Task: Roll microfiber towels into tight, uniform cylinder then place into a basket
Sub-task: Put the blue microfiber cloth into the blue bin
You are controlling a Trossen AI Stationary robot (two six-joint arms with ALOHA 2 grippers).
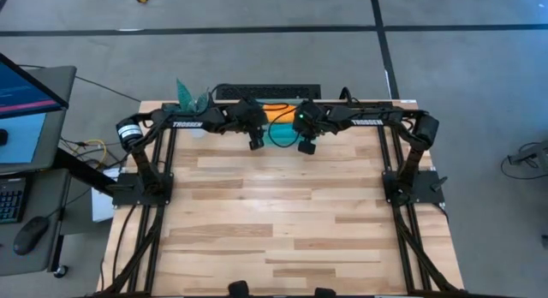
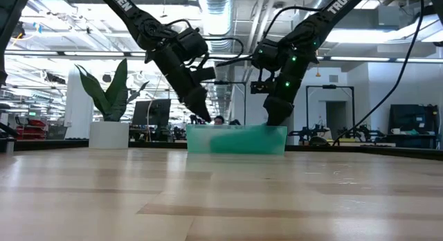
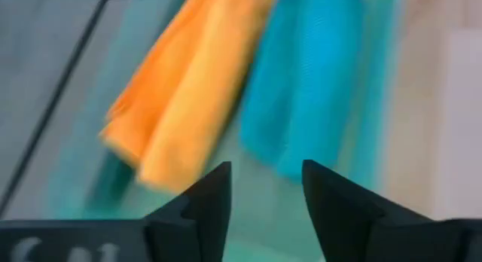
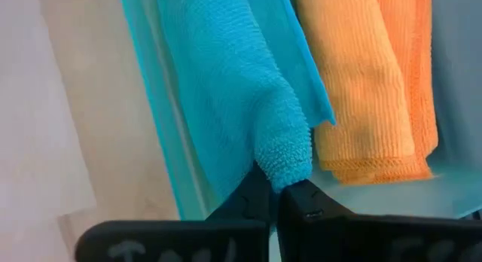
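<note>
Both rolled towels lie side by side in the basket [image 2: 236, 139], my right jaws [image 4: 275, 194] pinching the blue towel [image 4: 226, 89]'s end, my left jaws [image 3: 265, 188] apart near the blue towel's other end.

Bright, even overhead ceiling lighting; soft shadows. The left wrist view is motion-blurred; the low view's foreground desk [image 2: 221, 199] is out of focus.

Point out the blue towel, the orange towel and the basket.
blue towel [image 4: 226, 89], right wrist view, middle of the roll.
orange towel [image 4: 369, 81], right wrist view, middle of the roll.
basket [image 2: 197, 140], low view, front wall near its left end.
</note>
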